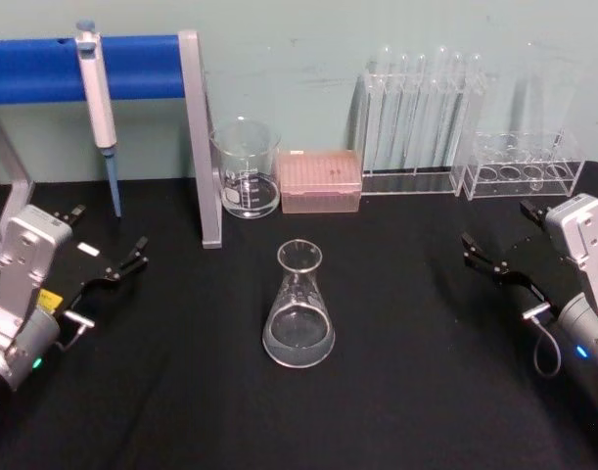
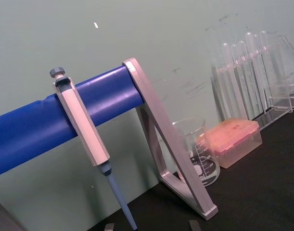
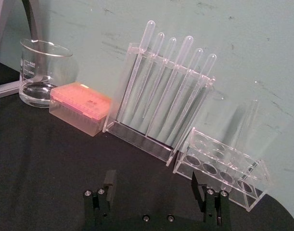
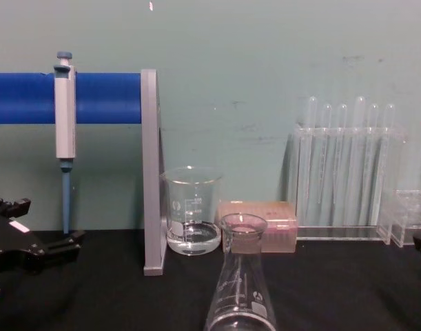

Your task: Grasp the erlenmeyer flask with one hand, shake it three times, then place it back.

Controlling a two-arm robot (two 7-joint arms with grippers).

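The erlenmeyer flask (image 1: 299, 311) stands upright in the middle of the black table, clear glass with a little liquid at its bottom. In the chest view the flask (image 4: 239, 293) rises at the lower centre. My left gripper (image 1: 107, 239) rests at the table's left side, open and holding nothing, well to the left of the flask. Off at the right side my right gripper (image 1: 498, 231) is also open and holding nothing, about as far from the flask. The right wrist view shows its jaws wide apart (image 3: 153, 184) over bare cloth. The left gripper (image 4: 41, 226) shows at the chest view's lower left.
A glass beaker (image 1: 246, 168) with some liquid, a pink tip box (image 1: 320, 181), a rack of tall tubes (image 1: 421, 122) and a low clear rack (image 1: 519, 168) line the back wall. A pipette (image 1: 98, 98) hangs on a blue bar stand (image 1: 132, 64) with a grey post (image 1: 203, 147).
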